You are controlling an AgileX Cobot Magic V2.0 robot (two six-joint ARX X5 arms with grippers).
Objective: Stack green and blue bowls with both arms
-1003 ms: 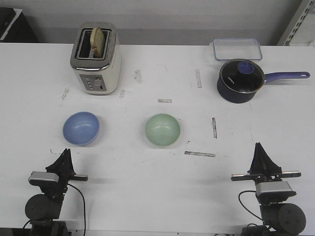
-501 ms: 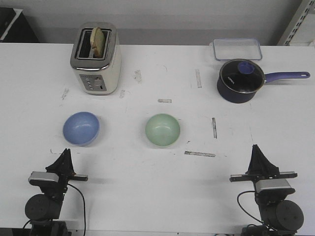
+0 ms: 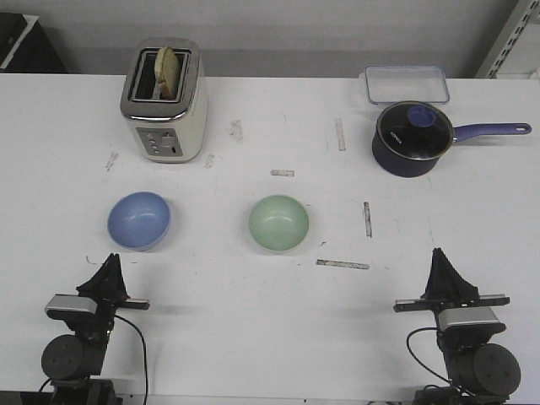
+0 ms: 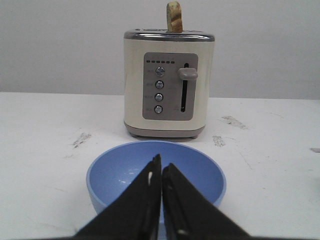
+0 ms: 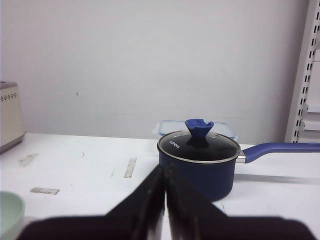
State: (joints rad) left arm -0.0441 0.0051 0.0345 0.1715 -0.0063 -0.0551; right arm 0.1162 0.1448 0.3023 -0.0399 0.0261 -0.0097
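The left black pincer point(image 3: 110, 263) is seen at the lower left of the front view, its two fingers pressed together into a point and nothing held between them. It is aimed up the frame at the light periwinkle blue round bowl point(image 3: 139, 220), which rests upright, mouth up, on the white bench point(image 3: 253, 321) just above the fingertips, apart from them. In the left wrist view the same closed pincer point(image 4: 161, 167) is lined up with the blue bowl point(image 4: 190, 170), and behind the bowl the cream and chrome toaster point(image 4: 169, 85) is seen with a slice of bread point(image 4: 174, 16) standing in its slot.

The right black pincer point(image 3: 442, 257) is seen at the lower right of the front view, likewise pressed together and empty, pointing up the frame. The pale mint green round bowl point(image 3: 278, 222) sits upright near the middle of the frame, well apart from both pincers and to the right of the blue bowl, the two not touching. Being round, neither bowl has a long axis.

At the upper right stands the dark blue saucepan with a glass lid point(image 3: 410, 139), its long handle pointing toward the right edge; a clear plastic container point(image 3: 406, 83) lies just above it.
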